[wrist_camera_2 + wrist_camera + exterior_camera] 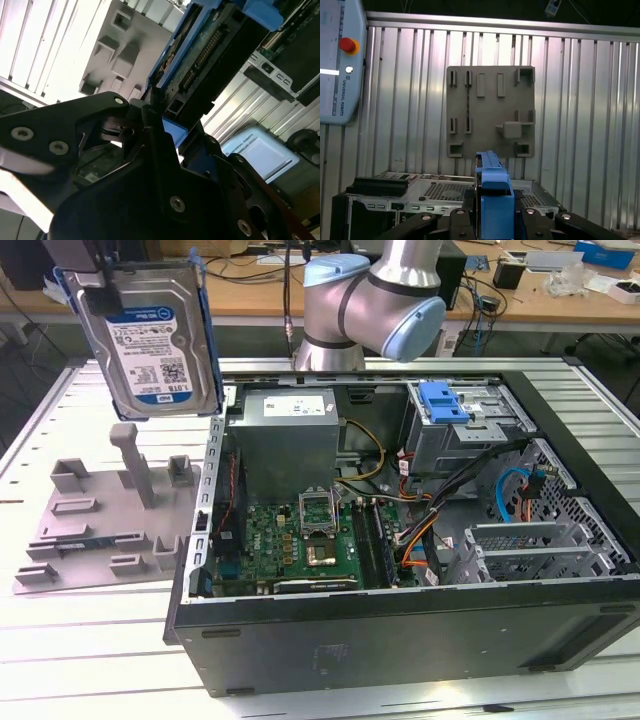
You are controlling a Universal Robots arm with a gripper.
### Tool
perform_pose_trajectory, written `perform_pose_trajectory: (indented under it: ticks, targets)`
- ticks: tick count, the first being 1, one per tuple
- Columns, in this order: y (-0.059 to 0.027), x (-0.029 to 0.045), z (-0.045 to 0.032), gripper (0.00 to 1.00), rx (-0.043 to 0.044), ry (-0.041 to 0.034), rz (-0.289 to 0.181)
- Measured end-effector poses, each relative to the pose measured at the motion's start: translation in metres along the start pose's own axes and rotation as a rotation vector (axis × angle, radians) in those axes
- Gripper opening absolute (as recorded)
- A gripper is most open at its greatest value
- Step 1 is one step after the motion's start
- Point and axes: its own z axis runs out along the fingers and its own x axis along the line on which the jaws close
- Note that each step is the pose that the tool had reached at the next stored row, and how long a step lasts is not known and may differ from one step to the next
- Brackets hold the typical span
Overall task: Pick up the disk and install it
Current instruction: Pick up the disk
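The disk [150, 335], a silver-grey hard drive with a white-and-blue label in a blue bracket, hangs upright high over the exterior view's left, above the grey fixture plate [110, 510]. My gripper [82, 262] grips it from above at its top edge. In the first wrist view the blue bracket's edge [492, 200] stands between the black fingers [540, 222], and the gripper [492, 222] is shut on it. The second wrist view shows the disk's connector edge [210, 55] clamped in the gripper [160, 117].
The open computer case [400, 640] lies to the exterior view's right, with a grey power-supply box [285, 430], motherboard [300, 540] and a drive cage with a blue latch [443, 400]. The arm's base [370, 300] rises behind it. A teach pendant [337, 60] lies on the slatted table.
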Motion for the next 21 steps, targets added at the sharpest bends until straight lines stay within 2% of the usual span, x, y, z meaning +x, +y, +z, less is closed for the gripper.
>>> perform_pose_trajectory:
  ticks: [2, 7, 14, 18, 21]
  targets:
    - [-0.006, 0.0054, -0.0001, 0.37, 0.0, -0.0003, 0.0]
    - [-0.0299, 0.0252, -0.0007, 0.37, -0.0001, -0.0006, 0.0]
    - [-0.0551, 0.0427, -0.0013, 0.37, -0.0004, -0.0021, 0.0]
    - [-0.0769, 0.0569, -0.0018, 0.37, -0.0006, -0.0055, 0.0]
    - [-0.0864, 0.0631, -0.0019, 0.37, -0.0007, -0.007, 0.0]
